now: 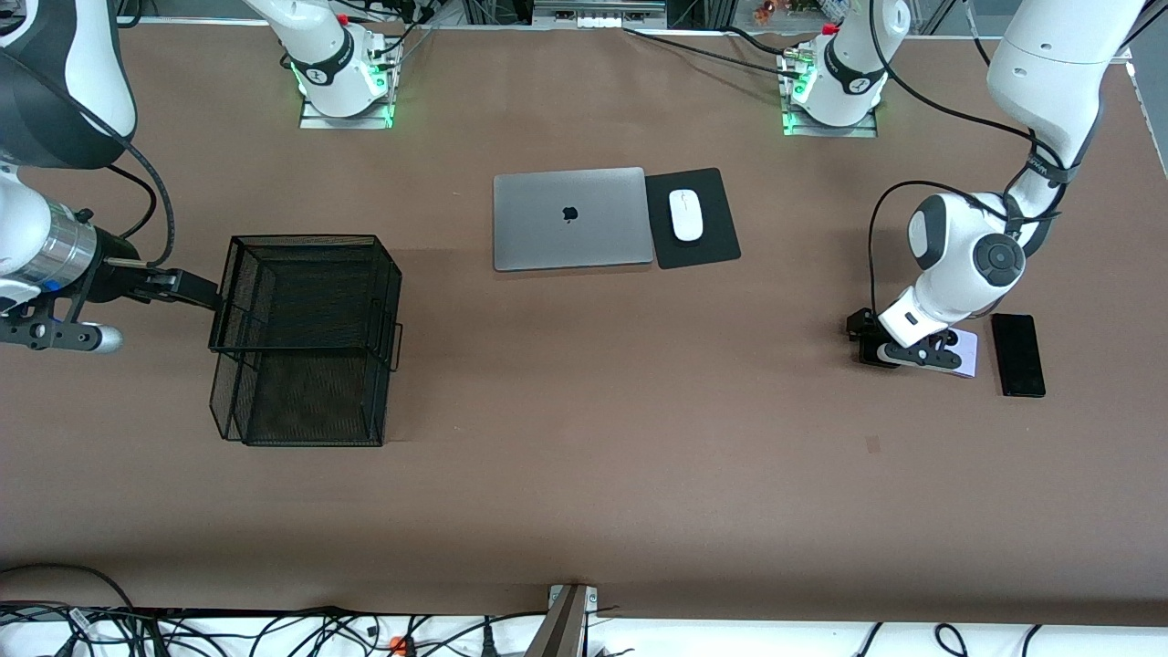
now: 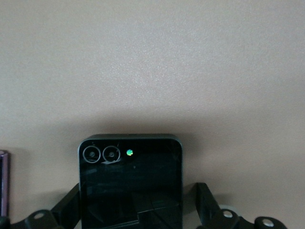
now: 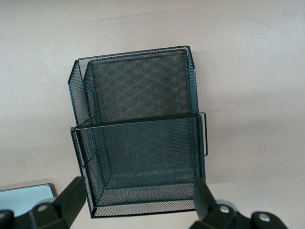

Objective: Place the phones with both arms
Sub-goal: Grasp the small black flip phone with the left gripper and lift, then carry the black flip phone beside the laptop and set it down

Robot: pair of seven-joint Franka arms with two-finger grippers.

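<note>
Left pincer (image 1: pixel 867 349) low beside lilac phone (image 1: pixel 965 354); right pincer (image 1: pixel 196 290) high above mesh basket (image 1: pixel 306 342).

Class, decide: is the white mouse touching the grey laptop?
Apart. The front view shows the mouse on its black pad, with pad surface separating it from the laptop.

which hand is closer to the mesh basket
Right. The right hand is high above the mesh basket; the left hand is down by the phones at the left arm's end.
</note>
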